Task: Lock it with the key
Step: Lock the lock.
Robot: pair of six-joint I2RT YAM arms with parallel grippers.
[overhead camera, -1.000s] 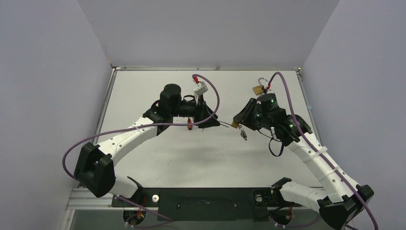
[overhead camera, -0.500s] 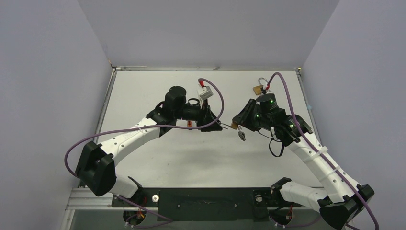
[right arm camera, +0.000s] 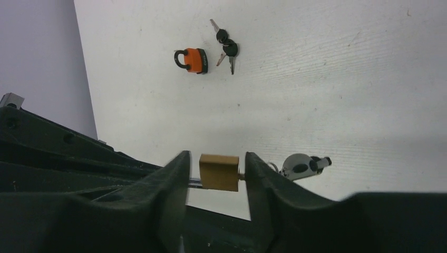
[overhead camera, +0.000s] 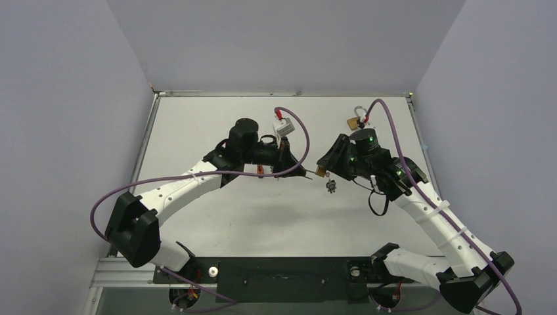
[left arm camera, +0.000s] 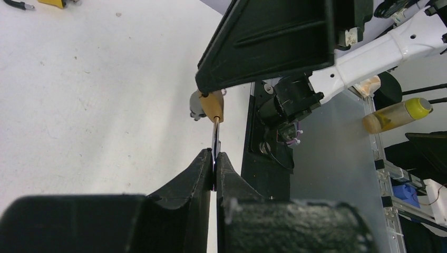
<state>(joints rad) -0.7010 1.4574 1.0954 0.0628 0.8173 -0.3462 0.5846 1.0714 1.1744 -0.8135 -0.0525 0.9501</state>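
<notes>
Both grippers meet above the middle of the desk (overhead camera: 197,125), slightly toward the right edge.

Left gripper (left arm camera: 214,158): fingers pressed together on the shackle of the brass padlock, no gap showing. The shackle's legs point straight at the right gripper. One leg meets the top face of the brass padlock (left arm camera: 213,105); how far it has entered cannot be told.

Right gripper (right arm camera: 215,163): fingers set narrowly apart, clamped on the two sides of the brass padlock and holding it clear of the desk. A small key ring (right arm camera: 303,164) hangs just beside the padlock.

On the desk:
- An orange padlock (right arm camera: 192,59) lies under the left arm, with a pair of black-headed keys (right arm camera: 226,45) just beside it.
- A second brass padlock (overhead camera: 355,122), shackle open, lies near the far right corner, behind the right wrist.

Bare surface runs from the grippers to the near edge and along the left edge.
</notes>
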